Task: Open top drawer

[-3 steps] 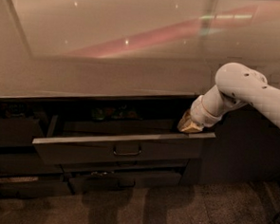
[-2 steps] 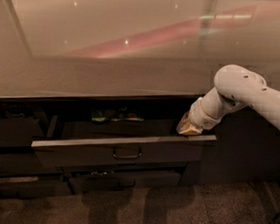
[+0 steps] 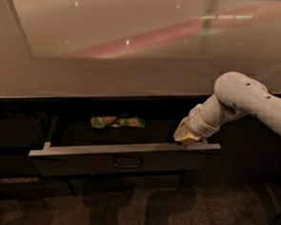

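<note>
The top drawer is a wide dark grey drawer under the counter, pulled partway out. Its flat front has a small dark loop handle at centre and a pale top edge. My gripper reaches down from the white arm at the right and sits at the drawer front's upper right edge, just inside the drawer. A green packet lies on the drawer's floor at the back.
A glossy beige countertop overhangs the drawers. Dark drawer fronts stand to the left, and lower drawers sit below. Dark speckled floor lies in front.
The drawer has slid further out toward the camera, and the green packet inside now shows. My gripper has moved with the drawer's right edge.
</note>
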`<action>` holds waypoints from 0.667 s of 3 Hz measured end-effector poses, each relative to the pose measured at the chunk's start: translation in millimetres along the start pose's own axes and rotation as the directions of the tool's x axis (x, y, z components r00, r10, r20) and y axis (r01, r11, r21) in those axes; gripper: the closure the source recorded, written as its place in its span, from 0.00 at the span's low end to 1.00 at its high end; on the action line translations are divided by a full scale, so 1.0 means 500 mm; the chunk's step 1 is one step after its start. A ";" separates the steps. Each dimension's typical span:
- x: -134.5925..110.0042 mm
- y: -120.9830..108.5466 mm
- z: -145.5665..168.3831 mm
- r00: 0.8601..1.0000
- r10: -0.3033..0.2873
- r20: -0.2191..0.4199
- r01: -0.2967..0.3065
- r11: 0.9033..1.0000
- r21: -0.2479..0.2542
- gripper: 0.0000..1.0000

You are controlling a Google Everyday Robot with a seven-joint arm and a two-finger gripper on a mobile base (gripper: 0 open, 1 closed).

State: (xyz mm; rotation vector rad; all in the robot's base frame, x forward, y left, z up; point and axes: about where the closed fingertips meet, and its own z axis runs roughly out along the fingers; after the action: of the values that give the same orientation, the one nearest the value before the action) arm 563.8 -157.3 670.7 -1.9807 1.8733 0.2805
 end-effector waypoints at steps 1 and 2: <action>-0.004 0.063 0.018 1.000 -0.006 0.011 0.006 1.000 -0.009 1.00; -0.007 0.124 0.037 1.000 -0.014 0.020 0.015 1.000 -0.025 1.00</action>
State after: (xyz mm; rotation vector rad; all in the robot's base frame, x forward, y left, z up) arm 504.7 -147.9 646.4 -2.0000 1.8510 0.3205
